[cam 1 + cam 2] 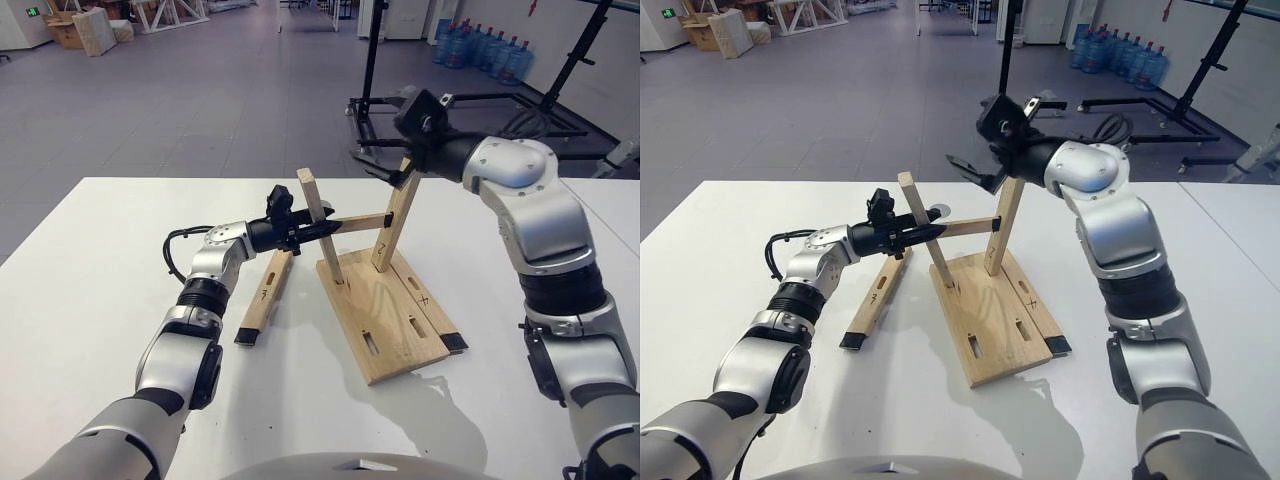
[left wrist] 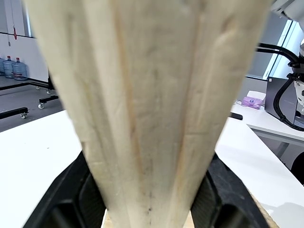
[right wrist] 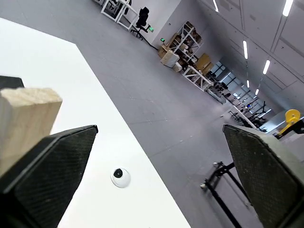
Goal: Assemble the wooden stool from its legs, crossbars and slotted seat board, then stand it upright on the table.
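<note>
Bracing two legs in the seat board (image 1: 385, 335), mid-counter
Left gripper (image 1: 305, 231) is clamping left leg (image 1: 331, 256) beside crossbar (image 1: 362, 222); right gripper (image 1: 390, 172), fingers wide, is hovering at the slanted right leg (image 1: 392, 236) top.

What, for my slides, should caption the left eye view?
Left gripper grips the left of two legs standing on seat board.

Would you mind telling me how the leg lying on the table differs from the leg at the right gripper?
The lying leg rests flat on the table, beside the seat board; the right-hand leg stands on that board, leaning. The lying leg joins nothing; the right-hand leg meets a crossbar, with the open right gripper at its top. Both are pale wooden bars.
</note>
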{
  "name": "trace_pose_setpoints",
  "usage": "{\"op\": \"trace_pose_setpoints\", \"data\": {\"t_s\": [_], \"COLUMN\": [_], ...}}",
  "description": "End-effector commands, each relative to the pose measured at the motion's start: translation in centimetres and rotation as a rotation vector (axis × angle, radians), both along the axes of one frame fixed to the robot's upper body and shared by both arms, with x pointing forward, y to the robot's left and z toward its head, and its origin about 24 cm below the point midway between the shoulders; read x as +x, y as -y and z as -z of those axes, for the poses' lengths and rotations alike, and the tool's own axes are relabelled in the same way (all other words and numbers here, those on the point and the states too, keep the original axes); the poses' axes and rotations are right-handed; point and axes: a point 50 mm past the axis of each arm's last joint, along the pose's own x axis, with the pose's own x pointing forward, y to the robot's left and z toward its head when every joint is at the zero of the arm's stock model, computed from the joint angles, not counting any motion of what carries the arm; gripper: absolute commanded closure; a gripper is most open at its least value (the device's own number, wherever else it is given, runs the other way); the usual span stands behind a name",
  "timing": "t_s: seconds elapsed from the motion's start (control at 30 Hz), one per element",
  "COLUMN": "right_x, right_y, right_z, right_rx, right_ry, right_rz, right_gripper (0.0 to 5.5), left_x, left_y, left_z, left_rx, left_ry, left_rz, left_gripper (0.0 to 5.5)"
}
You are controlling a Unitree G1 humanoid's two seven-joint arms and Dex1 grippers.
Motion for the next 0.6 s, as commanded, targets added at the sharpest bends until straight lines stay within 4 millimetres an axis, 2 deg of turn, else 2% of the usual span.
{"op": "trace_pose_setpoints", "data": {"t_s": [0.03,0.2,0.33,0.47,0.6], "right_x": [0.5,1.0,1.3,0.8,-0.5], "right_y": [-0.2,0.0,0.0,0.0,1.0], "right_z": [1.9,3.7,6.0,9.9,14.9], "right_rx": [-0.129,-0.2,-0.237,-0.342,-0.481], "right_ry": [0.02,0.021,-0.013,-0.079,-0.163], "right_rz": [0.023,0.063,0.076,0.056,0.038], "right_gripper": [0.65,0.65,0.65,0.65,0.65], "left_x": [-0.2,-0.1,-0.2,-0.4,-0.3], "left_y": [0.3,0.6,1.0,1.1,1.0], "left_z": [0.6,0.6,0.8,1.0,1.0], "left_rx": [0.059,0.065,0.081,0.087,0.089], "left_ry": [-0.01,-0.011,-0.015,-0.02,-0.019], "left_rz": [0.005,0.009,0.007,0.008,0.007], "left_gripper": [3.48,3.48,3.48,3.48,3.48]}}
